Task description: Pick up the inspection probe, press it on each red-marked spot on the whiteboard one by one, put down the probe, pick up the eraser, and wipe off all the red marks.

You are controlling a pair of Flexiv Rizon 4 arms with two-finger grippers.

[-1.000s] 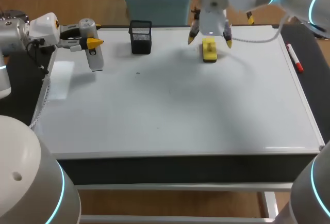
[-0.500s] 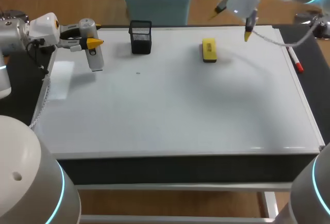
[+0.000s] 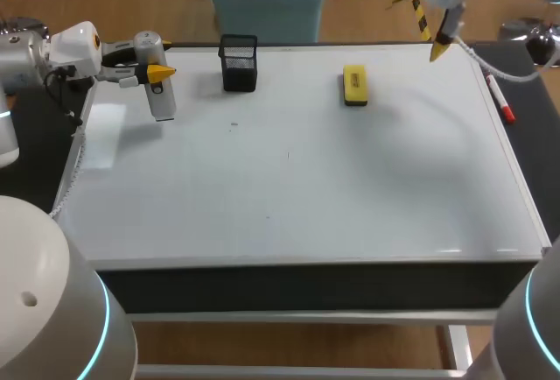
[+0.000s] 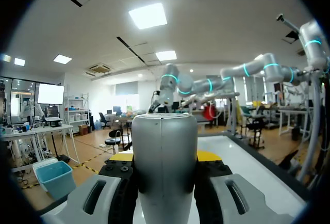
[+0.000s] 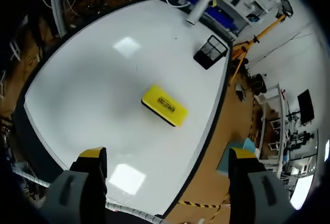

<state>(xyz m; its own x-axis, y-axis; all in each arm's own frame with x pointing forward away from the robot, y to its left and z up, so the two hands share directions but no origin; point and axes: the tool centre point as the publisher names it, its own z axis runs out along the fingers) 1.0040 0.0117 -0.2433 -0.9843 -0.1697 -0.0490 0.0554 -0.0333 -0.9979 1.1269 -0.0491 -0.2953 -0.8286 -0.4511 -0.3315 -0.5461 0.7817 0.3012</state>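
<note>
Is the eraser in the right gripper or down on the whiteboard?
Down. The eraser lies flat on the whiteboard, ahead of the right gripper, whose open fingers stand wide apart, touching nothing.

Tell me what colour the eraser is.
The eraser is yellow, clearest in the right wrist view.
</note>
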